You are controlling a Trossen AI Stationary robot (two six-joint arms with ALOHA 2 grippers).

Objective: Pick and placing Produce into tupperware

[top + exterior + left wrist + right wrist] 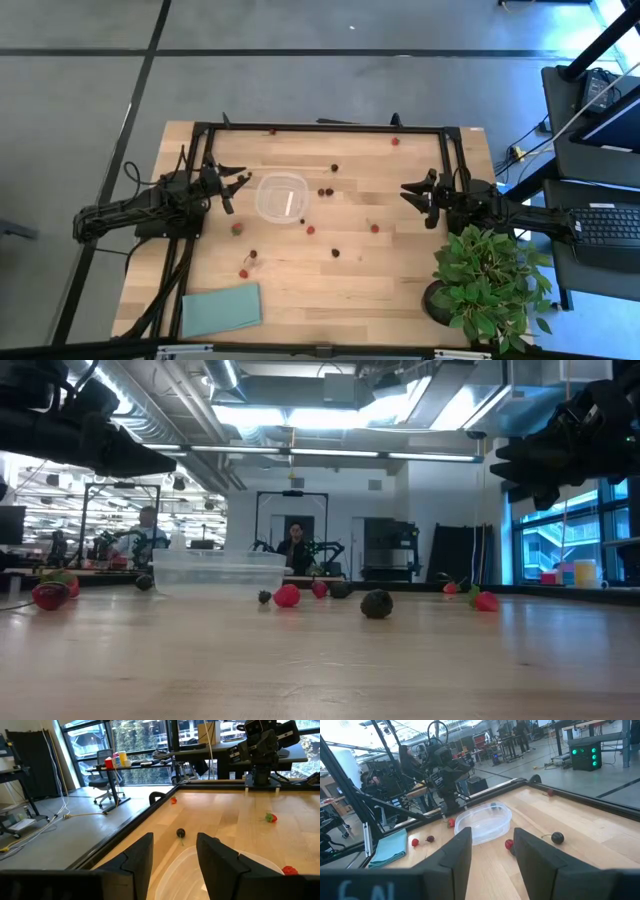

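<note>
High view: small clear square plastic tupperware (pixel 281 197) sits empty on the light wooden table (pixel 330 290), left gripper (pixel 236 186) just beside it, right gripper (pixel 417 198) well apart across the table, tiny red and dark maroon berry produce (pixel 310 229) scattered around. Low view: both grippers hang above the tabletop. Wrist views: each gripper's dark fingers (pixel 138 859) stand apart, holding nothing.

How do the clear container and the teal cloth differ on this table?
The container is clear, raised and rounded, near the table's middle beside the left gripper; the cloth is teal, flat and rectangular, at a table corner far from the right arm. Both lie on the wood, untouched.
</note>
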